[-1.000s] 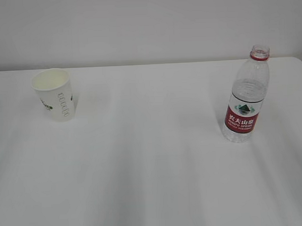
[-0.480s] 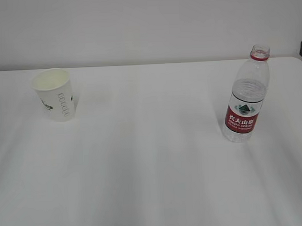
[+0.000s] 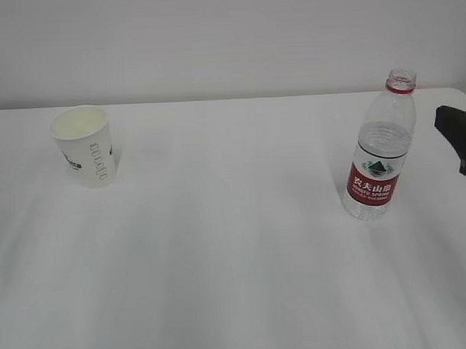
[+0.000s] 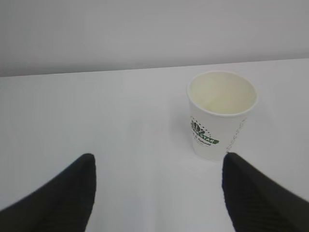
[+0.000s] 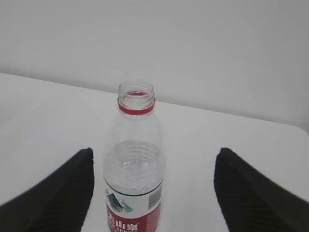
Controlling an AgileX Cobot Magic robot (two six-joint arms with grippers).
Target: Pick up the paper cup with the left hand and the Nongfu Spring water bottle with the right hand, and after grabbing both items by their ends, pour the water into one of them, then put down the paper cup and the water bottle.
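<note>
Looking at the exterior view, we see the paper cup (image 3: 85, 146) standing upright at the upper left of the frame on the white table (image 3: 237, 281), mouth open, green print on its side. The Nongfu Spring water bottle (image 3: 381, 148) stands upright at the right of the frame, uncapped, red neck ring and red label visible. Cup and bottle are well apart, with bare tabletop between them.

We see only a black piece of the right hand (image 3: 460, 140) at the right edge of the exterior frame, just beside the bottle but not touching it. The left hand is out of that view.

In the left wrist view, the left hand (image 4: 159, 166) has its two black fingers spread wide at the lower left and lower right corners, nothing between them. The cup (image 4: 221, 113) sits right of centre, its base just beside the right fingertip in this view, but they do not touch. Its cream inside looks empty.

In the right wrist view, the right hand (image 5: 153, 162) is likewise spread wide and empty, fingers at the lower corners. The bottle (image 5: 134, 164) stands in the gap, left of centre, nearer the left finger, clear of both. The water (image 5: 133, 166) fills it to about the shoulder ribs.
</note>
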